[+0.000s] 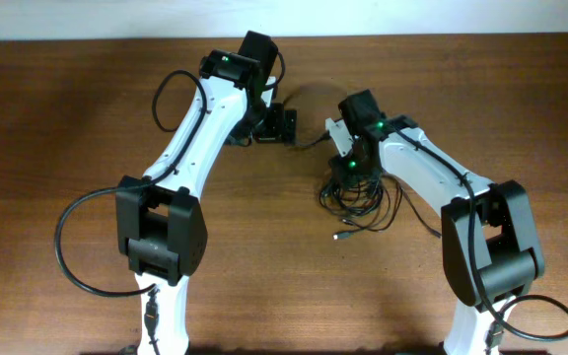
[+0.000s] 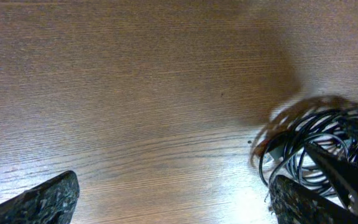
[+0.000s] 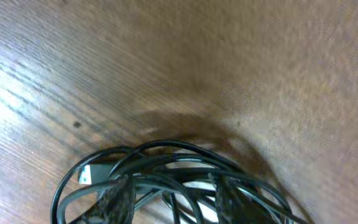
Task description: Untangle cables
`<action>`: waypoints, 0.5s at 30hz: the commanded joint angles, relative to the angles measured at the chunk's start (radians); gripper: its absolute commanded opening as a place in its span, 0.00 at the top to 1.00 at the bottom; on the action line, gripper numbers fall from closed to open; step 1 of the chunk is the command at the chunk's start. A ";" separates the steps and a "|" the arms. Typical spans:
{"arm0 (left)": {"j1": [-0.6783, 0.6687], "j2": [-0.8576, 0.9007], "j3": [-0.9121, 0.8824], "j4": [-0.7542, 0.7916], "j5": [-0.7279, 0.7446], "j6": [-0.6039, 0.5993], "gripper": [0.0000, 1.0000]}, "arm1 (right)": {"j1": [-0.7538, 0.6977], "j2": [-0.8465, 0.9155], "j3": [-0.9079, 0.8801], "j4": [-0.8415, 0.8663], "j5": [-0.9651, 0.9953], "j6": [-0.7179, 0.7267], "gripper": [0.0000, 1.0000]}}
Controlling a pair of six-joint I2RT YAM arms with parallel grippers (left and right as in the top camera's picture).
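Note:
A tangle of black cables (image 1: 359,193) lies on the wooden table right of centre, with one plug end (image 1: 341,237) trailing toward the front. My right gripper (image 1: 349,168) is down on the tangle. In the right wrist view its fingers (image 3: 174,200) stand partly apart among the black loops (image 3: 166,163), with strands crossing between and over them. A silver plug (image 3: 86,175) shows at the left of the bundle. My left gripper (image 1: 286,125) hovers left of the tangle. Its fingers (image 2: 173,202) are wide apart and empty, and the cables (image 2: 319,146) lie beside its right finger.
The bare wooden tabletop (image 1: 77,108) stretches to the left and front. The table's far edge meets a pale wall (image 1: 412,15). Each arm's own black supply cable loops beside it, at the left (image 1: 67,247) and at the front right (image 1: 540,320).

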 commanded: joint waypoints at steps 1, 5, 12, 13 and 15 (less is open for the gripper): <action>0.003 -0.017 0.008 0.002 0.003 0.001 0.01 | 0.004 0.016 -0.009 -0.015 0.012 0.001 0.64; 0.003 -0.017 0.008 0.001 0.003 0.001 0.01 | 0.004 0.017 -0.009 -0.024 0.012 0.001 0.73; 0.003 -0.017 0.008 0.002 0.003 0.001 0.01 | 0.004 0.016 -0.035 -0.026 0.012 0.001 0.76; 0.003 -0.017 0.008 0.001 0.003 0.001 0.01 | 0.004 0.017 -0.035 -0.024 0.012 0.001 0.82; 0.003 -0.017 0.008 0.002 0.003 0.001 0.01 | 0.004 0.016 -0.035 -0.024 0.003 0.006 0.96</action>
